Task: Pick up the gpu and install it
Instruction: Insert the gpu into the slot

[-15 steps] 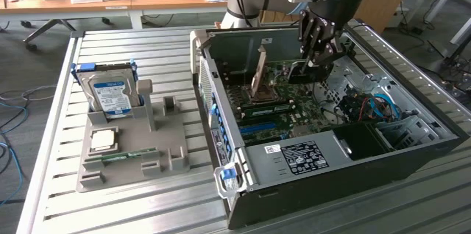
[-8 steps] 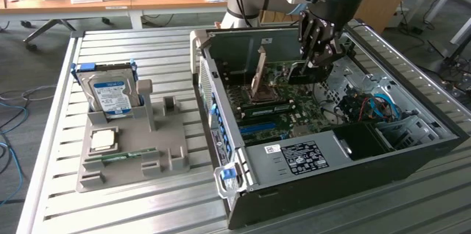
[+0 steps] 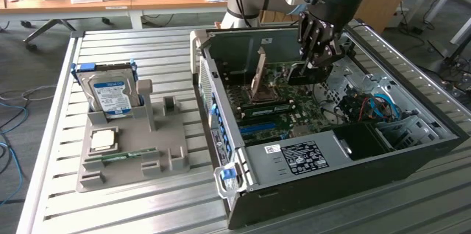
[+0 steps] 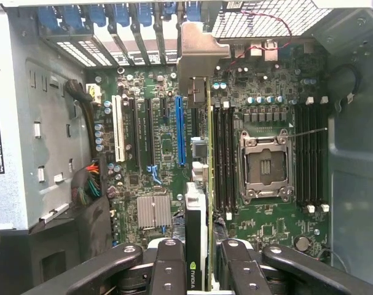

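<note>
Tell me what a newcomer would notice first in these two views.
First comes the black robot hand inside the open dark metal computer case, on the exterior view's right. In the wrist view it grips the gpu, a thin green-and-dark expansion card with a silver bracket, edge-on over the green motherboard. At the exterior view's left, a silver hard drive with a blue-white label stands upright in a grey holder.

The computer case [image 3: 250,41] is dull sheet metal. The bracket [image 4: 195,55] of the graphics card [image 4: 195,227] is smooth bare metal, the holder [image 3: 173,134] matt grey plastic.
</note>
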`<state>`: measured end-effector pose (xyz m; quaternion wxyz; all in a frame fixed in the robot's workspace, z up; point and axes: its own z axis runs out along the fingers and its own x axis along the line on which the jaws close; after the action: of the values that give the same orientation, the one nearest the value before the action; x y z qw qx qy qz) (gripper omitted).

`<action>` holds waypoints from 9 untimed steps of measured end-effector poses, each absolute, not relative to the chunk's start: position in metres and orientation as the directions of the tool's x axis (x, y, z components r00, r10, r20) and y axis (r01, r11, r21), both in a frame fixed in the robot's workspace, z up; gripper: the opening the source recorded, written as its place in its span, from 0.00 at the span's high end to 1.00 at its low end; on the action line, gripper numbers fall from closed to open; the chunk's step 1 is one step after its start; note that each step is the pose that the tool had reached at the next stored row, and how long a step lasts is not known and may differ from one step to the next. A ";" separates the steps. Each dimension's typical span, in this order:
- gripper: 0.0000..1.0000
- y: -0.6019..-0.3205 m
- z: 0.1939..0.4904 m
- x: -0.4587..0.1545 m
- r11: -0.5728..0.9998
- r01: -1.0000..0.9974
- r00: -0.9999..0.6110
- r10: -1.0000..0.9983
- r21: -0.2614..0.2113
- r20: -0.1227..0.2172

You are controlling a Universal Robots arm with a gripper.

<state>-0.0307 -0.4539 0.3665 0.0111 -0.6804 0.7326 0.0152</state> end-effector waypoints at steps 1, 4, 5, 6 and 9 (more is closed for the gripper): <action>0.73 -0.454 0.366 -0.031 0.074 -0.997 -0.074 -0.997 0.007 -0.037; 0.73 -0.454 0.366 -0.031 0.074 -0.997 -0.074 -0.997 0.007 -0.037; 0.73 -0.454 0.366 -0.031 0.074 -0.997 -0.074 -0.997 0.007 -0.037; 0.73 -0.454 0.365 -0.031 0.074 -0.997 -0.074 -0.997 0.007 -0.037; 0.73 -0.454 0.363 -0.031 0.074 -0.997 -0.074 -0.997 0.007 -0.037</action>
<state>-0.0307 -0.4539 0.3627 0.0112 -0.6804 0.7326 0.0152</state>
